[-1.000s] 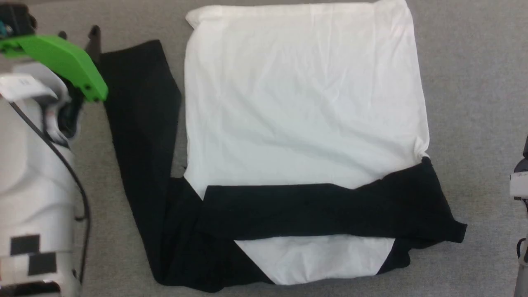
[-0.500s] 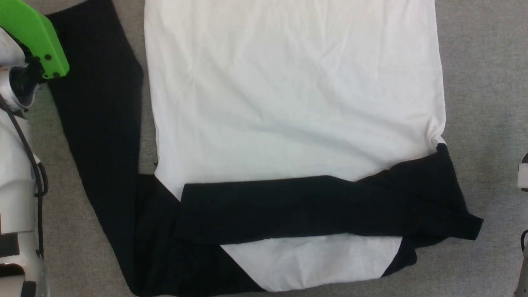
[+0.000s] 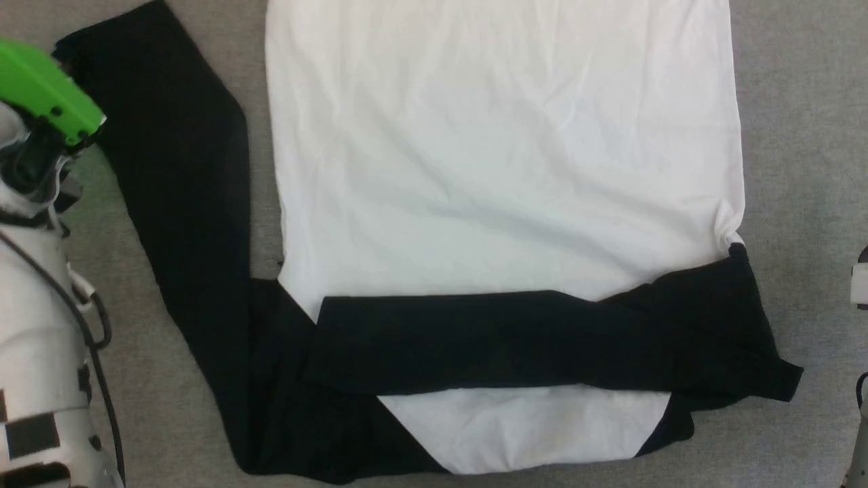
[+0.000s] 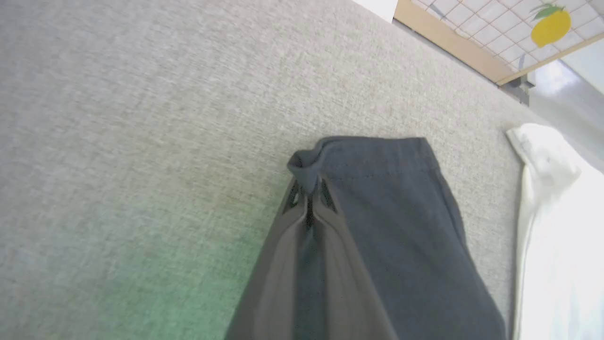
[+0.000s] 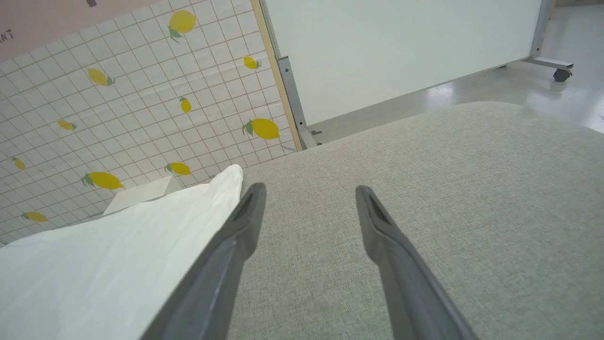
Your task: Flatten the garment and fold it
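Note:
The garment (image 3: pixel 502 169) lies spread on the grey surface, white body flat. Its right black sleeve (image 3: pixel 542 339) is folded across the lower body. The left black sleeve (image 3: pixel 183 203) runs up the left side. In the left wrist view my left gripper (image 4: pixel 306 189) is shut on the cuff corner of that sleeve (image 4: pixel 391 198), which puckers at the fingertips. In the head view the green wrist cover (image 3: pixel 41 102) hides those fingers. My right gripper (image 5: pixel 309 191) is open above bare grey fabric, just right of the garment's white edge (image 5: pixel 118 255).
Grey upholstered surface (image 3: pixel 807 135) surrounds the garment. Beyond its far edge stand a tiled lemon-print wall (image 5: pixel 118 94) and a white panel on castors (image 5: pixel 401 47). A sliver of my right arm (image 3: pixel 860 285) shows at the right edge.
The left gripper has shut on the left sleeve's cuff; a second ago its fingers stood open beside it. The head camera has shifted, so the whole picture moved. The right gripper stays open.

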Motion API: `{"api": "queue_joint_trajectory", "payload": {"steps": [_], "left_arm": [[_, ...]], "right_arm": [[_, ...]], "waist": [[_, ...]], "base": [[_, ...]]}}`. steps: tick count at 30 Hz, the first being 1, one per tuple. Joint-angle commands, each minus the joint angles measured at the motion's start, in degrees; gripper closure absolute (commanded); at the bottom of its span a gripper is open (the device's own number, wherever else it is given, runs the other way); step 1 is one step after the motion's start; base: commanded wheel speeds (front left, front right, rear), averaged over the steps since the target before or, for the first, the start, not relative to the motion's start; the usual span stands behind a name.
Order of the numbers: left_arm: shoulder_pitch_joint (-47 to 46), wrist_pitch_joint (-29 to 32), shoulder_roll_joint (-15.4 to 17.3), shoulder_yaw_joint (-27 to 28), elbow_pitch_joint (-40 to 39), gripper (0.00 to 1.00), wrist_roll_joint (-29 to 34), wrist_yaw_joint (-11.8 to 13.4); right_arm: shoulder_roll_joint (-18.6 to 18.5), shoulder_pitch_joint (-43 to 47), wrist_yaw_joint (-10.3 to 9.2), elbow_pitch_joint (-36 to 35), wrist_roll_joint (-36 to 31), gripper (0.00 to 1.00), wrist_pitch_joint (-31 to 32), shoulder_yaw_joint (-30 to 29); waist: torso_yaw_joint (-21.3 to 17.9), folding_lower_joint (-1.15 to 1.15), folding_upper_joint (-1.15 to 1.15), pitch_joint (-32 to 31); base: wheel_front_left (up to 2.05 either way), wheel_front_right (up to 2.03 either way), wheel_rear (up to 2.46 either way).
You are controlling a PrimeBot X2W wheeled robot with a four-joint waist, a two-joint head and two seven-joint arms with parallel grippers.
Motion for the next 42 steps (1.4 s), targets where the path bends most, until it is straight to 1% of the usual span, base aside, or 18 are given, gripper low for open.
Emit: {"api": "queue_joint_trajectory", "payload": {"steps": [1,2,7,15,19,24,28,32,35,38,39,42], "left_arm": [[1.63,-2.08,0.12,1.55,-0.83,1.00,-0.95,-0.06],[2.24,-3.21,-0.05,2.65,-1.48,1.00,-1.67,0.01],[7.44,-8.52,1.70,8.13,-3.08,1.00,-4.17,-1.47],[14.74,-11.89,4.00,13.86,-3.39,1.00,-6.52,-3.08],[18.99,-12.72,4.49,15.71,-4.69,1.00,-6.52,-2.83],[24.04,-12.22,4.61,17.68,-5.97,1.00,-6.43,-1.45],[26.16,-12.16,4.20,18.34,-7.82,1.00,-7.04,-1.71],[27.62,-12.47,3.16,16.63,-12.52,1.00,-7.05,-3.68],[29.32,-12.29,2.03,13.25,-18.13,1.00,-5.50,-5.16],[30.23,-11.13,-0.51,8.02,-23.99,1.00,-4.32,-6.47],[30.31,-10.38,-2.48,5.59,-26.46,1.00,-4.48,-6.64],[30.24,-8.12,-6.98,-1.70,-30.99,1.00,-3.93,-7.16]], "right_arm": [[0.04,-0.46,-0.08,0.36,-0.12,0.00,-0.12,-0.05],[0.04,-0.27,-0.08,0.57,-0.14,0.00,-0.12,-0.12],[0.04,1.29,-0.08,1.68,-0.08,0.00,0.00,-0.72],[0.04,3.47,-0.08,3.12,0.52,0.00,0.07,-0.57],[0.04,4.67,-0.08,4.05,1.16,0.00,-0.30,-0.22],[0.04,6.06,-0.08,4.45,1.39,0.00,-0.31,-0.45],[0.04,7.03,-0.08,4.28,1.50,0.00,-0.10,-0.77],[0.04,7.70,-0.08,4.46,1.62,0.00,-0.02,-0.60],[0.04,8.26,-0.08,4.74,1.84,0.00,-0.17,-0.42],[0.04,8.72,-0.08,5.03,2.07,0.00,-0.38,-0.41],[0.04,8.83,-0.08,5.14,2.10,0.00,-0.45,-0.45],[0.04,9.13,-0.08,5.46,2.19,0.00,-0.66,-0.68]], "waist": [[1.70,-0.01,0.00,-2.90],[2.06,-0.01,0.00,-3.68],[4.33,-0.01,0.00,-8.48],[6.24,-0.01,0.00,-14.22],[6.43,-0.01,0.00,-16.60],[6.65,-0.01,0.00,-18.78],[6.83,-0.01,0.00,-19.87],[6.54,-0.01,0.00,-20.94],[6.31,-0.01,0.00,-21.60],[6.27,-0.01,0.00,-22.00],[6.29,-0.01,0.00,-22.11],[6.48,-0.01,0.00,-22.42]], "base": [[0.00,0.00,0.00],[0.00,0.00,0.00],[0.00,0.00,0.00],[0.00,0.00,0.00],[0.00,0.00,0.00],[0.00,0.00,0.00],[0.00,0.00,0.00],[0.00,0.00,0.00],[0.00,0.00,0.00],[0.00,0.00,0.00],[0.00,0.00,0.00],[0.00,0.00,0.00]]}}
